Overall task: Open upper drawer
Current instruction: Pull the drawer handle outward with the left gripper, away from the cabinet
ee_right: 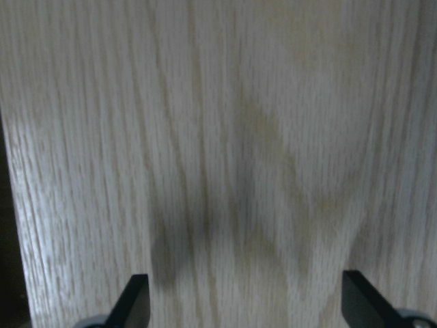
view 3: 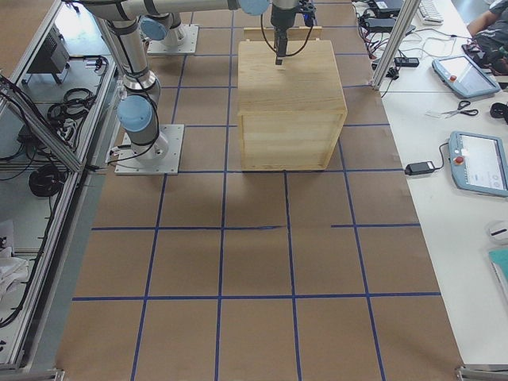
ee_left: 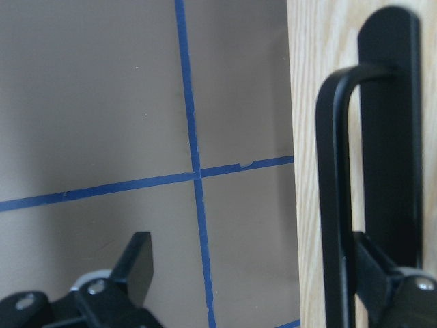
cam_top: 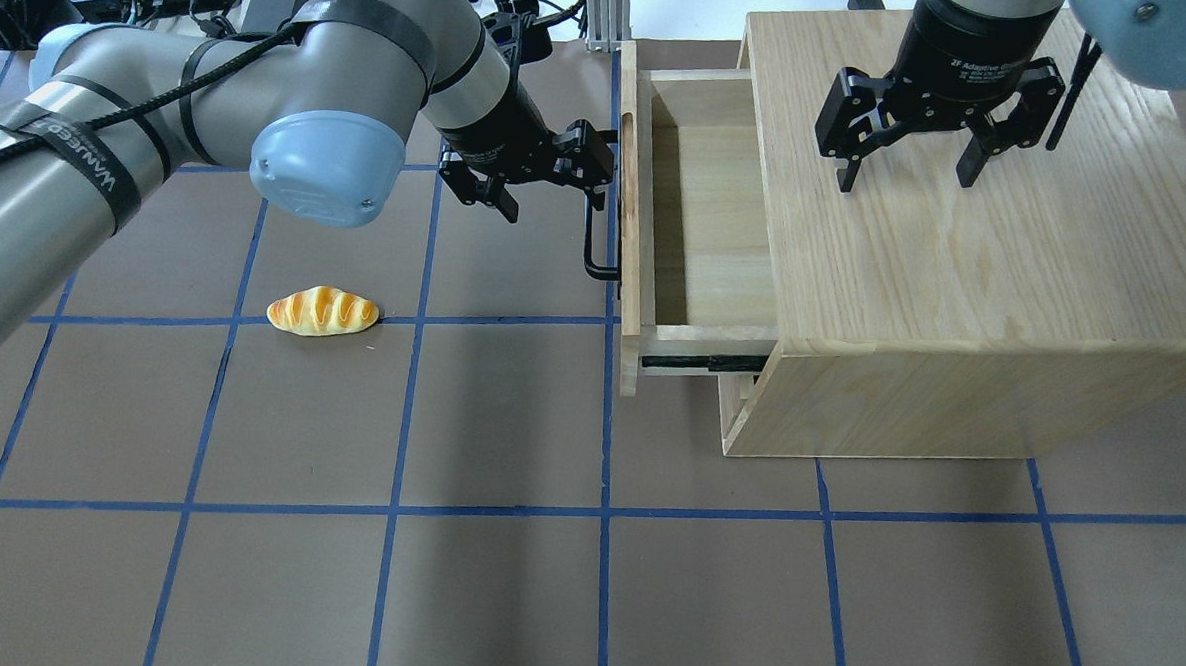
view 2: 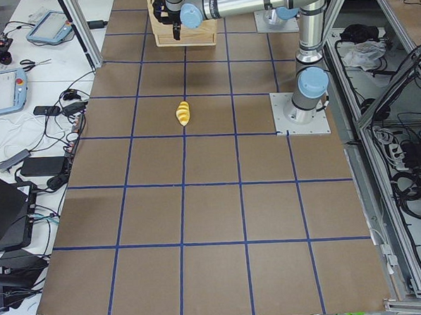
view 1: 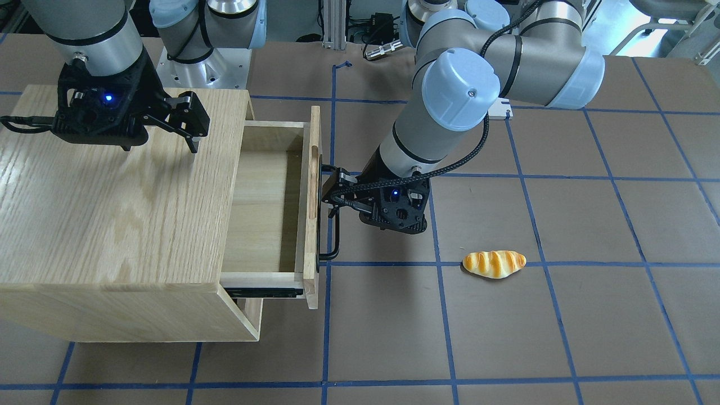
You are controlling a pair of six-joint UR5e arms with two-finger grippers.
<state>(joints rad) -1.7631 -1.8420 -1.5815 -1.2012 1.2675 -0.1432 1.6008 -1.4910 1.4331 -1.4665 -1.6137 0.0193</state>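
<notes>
The upper drawer [view 1: 264,208] stands partly pulled out of the oak cabinet [view 1: 112,197], and its light-wood inside is empty; it also shows in the overhead view [cam_top: 702,238]. Its black bar handle [view 1: 336,236] runs along the front panel [cam_top: 633,235]. My left gripper [cam_top: 555,181] is open at the handle's far end. In the left wrist view the bar [ee_left: 334,205] lies between the fingers, close to the right finger [ee_left: 379,273]. My right gripper [cam_top: 905,176] is open, fingertips pointing down just over the cabinet top [ee_right: 239,137].
A toy bread roll [view 1: 494,264] lies on the brown table with blue grid tape, to the open side of the drawer; it also shows in the overhead view [cam_top: 322,311]. The cabinet [view 3: 290,95] stands on the table's right side.
</notes>
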